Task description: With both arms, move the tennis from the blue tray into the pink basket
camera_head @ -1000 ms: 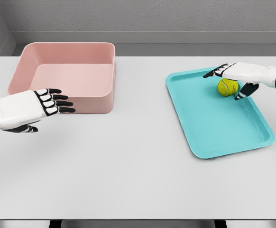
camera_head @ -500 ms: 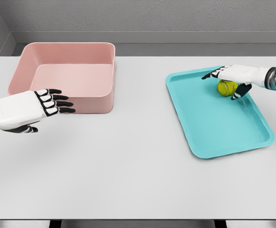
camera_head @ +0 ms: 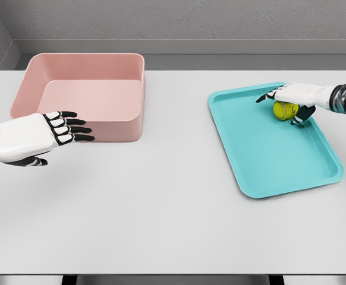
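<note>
The yellow-green tennis ball (camera_head: 283, 111) lies in the far part of the blue tray (camera_head: 268, 160), at the right of the table. My right hand (camera_head: 279, 107) comes in from the right edge and sits low over the ball. Its palm covers the ball's top, the fingers (camera_head: 267, 95) stretch past it to the left, and the thumb (camera_head: 298, 119) reaches down on the near side. The fingers are not closed around the ball. The pink basket (camera_head: 134, 127) stands at the far left. My left hand (camera_head: 72, 133) hovers open just in front of the basket's near wall, holding nothing.
The white table (camera_head: 161, 202) runs from between the basket and the tray to the near edge. A grey wall lies behind the table's far edge.
My right hand has dropped lower onto the ball and its thumb has drawn in closer. The ball, the tray, the basket and my left hand have not moved.
</note>
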Robot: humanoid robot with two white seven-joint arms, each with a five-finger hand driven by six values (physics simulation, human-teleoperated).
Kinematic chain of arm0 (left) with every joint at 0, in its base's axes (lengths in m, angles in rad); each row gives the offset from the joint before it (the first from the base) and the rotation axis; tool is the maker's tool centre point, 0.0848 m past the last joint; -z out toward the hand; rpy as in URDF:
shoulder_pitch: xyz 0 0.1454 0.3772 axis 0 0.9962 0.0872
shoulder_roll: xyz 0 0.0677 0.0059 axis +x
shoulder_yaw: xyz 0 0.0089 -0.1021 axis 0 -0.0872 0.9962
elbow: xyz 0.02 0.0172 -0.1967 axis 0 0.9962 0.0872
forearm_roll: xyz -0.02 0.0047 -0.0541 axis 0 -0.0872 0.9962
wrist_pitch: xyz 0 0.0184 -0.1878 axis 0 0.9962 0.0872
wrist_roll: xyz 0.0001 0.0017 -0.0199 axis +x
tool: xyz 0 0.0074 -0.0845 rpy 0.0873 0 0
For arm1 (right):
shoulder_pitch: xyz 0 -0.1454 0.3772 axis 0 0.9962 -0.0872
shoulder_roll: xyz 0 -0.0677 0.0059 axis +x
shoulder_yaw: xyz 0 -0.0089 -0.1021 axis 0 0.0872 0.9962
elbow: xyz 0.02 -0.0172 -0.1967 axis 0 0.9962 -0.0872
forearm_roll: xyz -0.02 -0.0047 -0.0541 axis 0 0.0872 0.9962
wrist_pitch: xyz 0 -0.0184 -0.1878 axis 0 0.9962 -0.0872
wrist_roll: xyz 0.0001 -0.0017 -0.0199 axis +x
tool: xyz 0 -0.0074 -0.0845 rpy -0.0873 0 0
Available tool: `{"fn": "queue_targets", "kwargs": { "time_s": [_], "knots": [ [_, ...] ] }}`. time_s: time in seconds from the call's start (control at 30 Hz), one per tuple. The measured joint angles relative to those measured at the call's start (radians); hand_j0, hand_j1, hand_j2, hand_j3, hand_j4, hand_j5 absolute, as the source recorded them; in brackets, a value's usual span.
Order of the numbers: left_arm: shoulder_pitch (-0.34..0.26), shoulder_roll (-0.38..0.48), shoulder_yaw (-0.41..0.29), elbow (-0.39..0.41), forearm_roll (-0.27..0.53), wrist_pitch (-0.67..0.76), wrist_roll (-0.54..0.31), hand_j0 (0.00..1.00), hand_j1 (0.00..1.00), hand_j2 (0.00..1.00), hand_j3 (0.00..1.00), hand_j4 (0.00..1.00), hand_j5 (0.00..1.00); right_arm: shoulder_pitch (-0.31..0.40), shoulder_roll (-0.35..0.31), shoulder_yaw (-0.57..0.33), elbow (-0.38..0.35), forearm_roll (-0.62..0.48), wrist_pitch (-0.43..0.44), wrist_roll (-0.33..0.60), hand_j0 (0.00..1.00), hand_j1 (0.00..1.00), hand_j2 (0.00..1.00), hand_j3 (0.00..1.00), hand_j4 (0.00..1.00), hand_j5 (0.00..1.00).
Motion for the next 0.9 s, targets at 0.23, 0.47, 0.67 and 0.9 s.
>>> {"fn": "queue_targets", "kwargs": {
  "time_s": [0.23, 0.47, 0.67, 0.9],
  "knots": [
    [0.000, 0.000, 0.000, 0.000, 0.000, 0.000, 0.000, 1.00, 1.00, 1.00, 1.00, 1.00, 1.00, 0.000, 0.003, 0.000, 0.010, 0.016, 0.000, 0.000, 0.85, 0.85, 0.85, 0.85, 0.85, 0.85],
    [0.000, 0.000, 0.000, -0.001, 0.000, 0.000, 0.000, 1.00, 1.00, 1.00, 1.00, 1.00, 1.00, 0.000, 0.003, 0.000, 0.021, 0.027, 0.000, 0.000, 0.80, 0.80, 0.80, 0.80, 0.80, 0.80],
    [0.000, 0.000, 0.000, -0.001, 0.000, 0.000, 0.000, 1.00, 1.00, 1.00, 1.00, 1.00, 1.00, 0.000, 0.009, -0.001, 0.025, 0.040, 0.001, -0.001, 0.73, 0.73, 0.73, 0.73, 0.73, 0.73],
    [0.000, 0.000, 0.001, -0.001, 0.000, 0.000, 0.000, 1.00, 1.00, 1.00, 1.00, 1.00, 1.00, -0.002, 0.017, -0.007, 0.034, 0.045, 0.002, -0.001, 0.64, 0.64, 0.64, 0.64, 0.64, 0.64]
  ]
}}
